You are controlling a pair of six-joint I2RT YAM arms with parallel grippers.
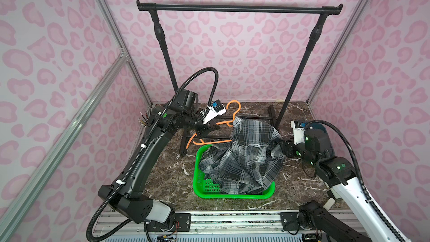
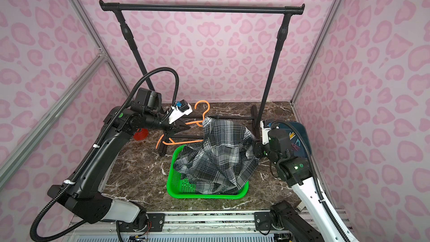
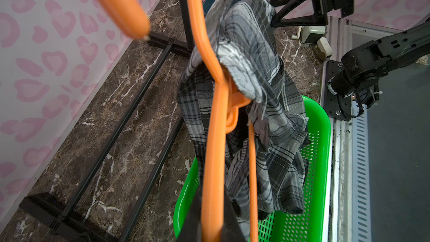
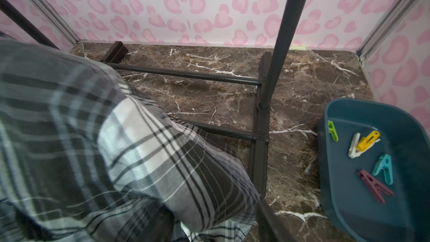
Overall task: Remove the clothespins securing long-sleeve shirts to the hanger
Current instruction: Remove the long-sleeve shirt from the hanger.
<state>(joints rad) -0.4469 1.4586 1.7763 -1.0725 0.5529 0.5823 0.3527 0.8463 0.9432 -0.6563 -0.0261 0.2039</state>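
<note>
Hanger (image 1: 233, 107) was bright orange; shirt (image 1: 246, 157) black, grey and white plaid. Basket (image 1: 232, 197) green, rack (image 1: 239, 8) black, tabletop (image 1: 167, 178) dark brown marble with white veins, walls (image 1: 232, 50) pale pink with darker pink hearts. Dark blue tray (image 4: 344, 206), right of frame, held yellow clothespin (image 4: 368, 140), white clothespin (image 4: 353, 145), lime clip (image 4: 333, 131), teal clip (image 4: 384, 168), dark red clip (image 4: 374, 186).

The plaid shirt (image 3: 251, 50) hangs from the orange hanger (image 3: 214, 136) into the green basket (image 3: 322, 136).
</note>
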